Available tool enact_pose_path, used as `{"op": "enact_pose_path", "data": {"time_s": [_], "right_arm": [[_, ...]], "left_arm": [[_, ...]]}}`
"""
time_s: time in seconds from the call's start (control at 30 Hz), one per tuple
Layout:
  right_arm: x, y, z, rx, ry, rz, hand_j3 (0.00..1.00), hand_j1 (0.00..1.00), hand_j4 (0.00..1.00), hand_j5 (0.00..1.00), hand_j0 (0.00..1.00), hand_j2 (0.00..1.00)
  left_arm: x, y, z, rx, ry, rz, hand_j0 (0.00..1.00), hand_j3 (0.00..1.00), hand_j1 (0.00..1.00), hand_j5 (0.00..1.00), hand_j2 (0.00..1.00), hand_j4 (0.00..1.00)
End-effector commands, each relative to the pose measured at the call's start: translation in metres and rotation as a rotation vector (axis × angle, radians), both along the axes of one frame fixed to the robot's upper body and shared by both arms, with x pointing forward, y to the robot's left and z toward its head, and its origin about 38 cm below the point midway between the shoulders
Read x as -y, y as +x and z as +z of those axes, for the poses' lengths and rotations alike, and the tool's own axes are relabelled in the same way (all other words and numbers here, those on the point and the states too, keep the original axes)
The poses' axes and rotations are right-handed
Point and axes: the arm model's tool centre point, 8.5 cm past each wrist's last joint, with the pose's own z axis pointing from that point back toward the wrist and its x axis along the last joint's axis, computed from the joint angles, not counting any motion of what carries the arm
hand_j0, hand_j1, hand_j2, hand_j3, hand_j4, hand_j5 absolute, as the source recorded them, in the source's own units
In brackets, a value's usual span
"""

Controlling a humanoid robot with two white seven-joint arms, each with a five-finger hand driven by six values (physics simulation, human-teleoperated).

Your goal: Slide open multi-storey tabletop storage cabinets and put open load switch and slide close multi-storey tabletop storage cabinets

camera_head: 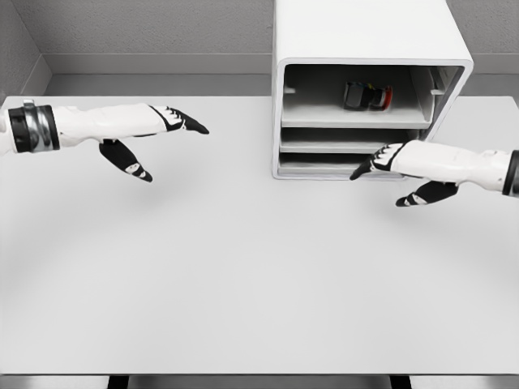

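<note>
Here the near part of the white surface (pixel 243 292) lies bare. Farther back, the left hand (pixel 150 134) hovers well left of the work, fingers straight and spread, holding nothing. On the right, the right hand (pixel 405 166) reaches toward the lower front of the cabinet (pixel 365 32), its fingers extended and empty, fingertips at or just before the lowest tray; contact cannot be told. Deeper in, the switch (pixel 366 96) sits at the back of the cabinet's top shelf. The placing looks done, so the closing step seems in hand: next, press squarely on the front and push it straight back.
</note>
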Motion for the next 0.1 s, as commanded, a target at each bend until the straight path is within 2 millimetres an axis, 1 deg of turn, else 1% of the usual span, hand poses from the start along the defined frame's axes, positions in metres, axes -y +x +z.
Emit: {"op": "enact_pose_path", "data": {"time_s": [0.0, 0.07], "right_arm": [[-0.0018, -0.0010, -0.0004, -0.005, 0.002, 0.005, 1.00, 1.00, 1.00, 1.00, 1.00, 1.00], [-0.0018, -0.0012, -0.0009, -0.007, 0.004, 0.005, 1.00, 1.00, 1.00, 1.00, 1.00, 1.00]], "left_arm": [[-0.0003, 0.0002, 0.0008, -0.002, -0.007, 0.003, 1.00, 1.00, 1.00, 1.00, 1.00, 1.00], [-0.0003, 0.0002, 0.0008, -0.002, -0.007, 0.003, 1.00, 1.00, 1.00, 1.00, 1.00, 1.00]]}}
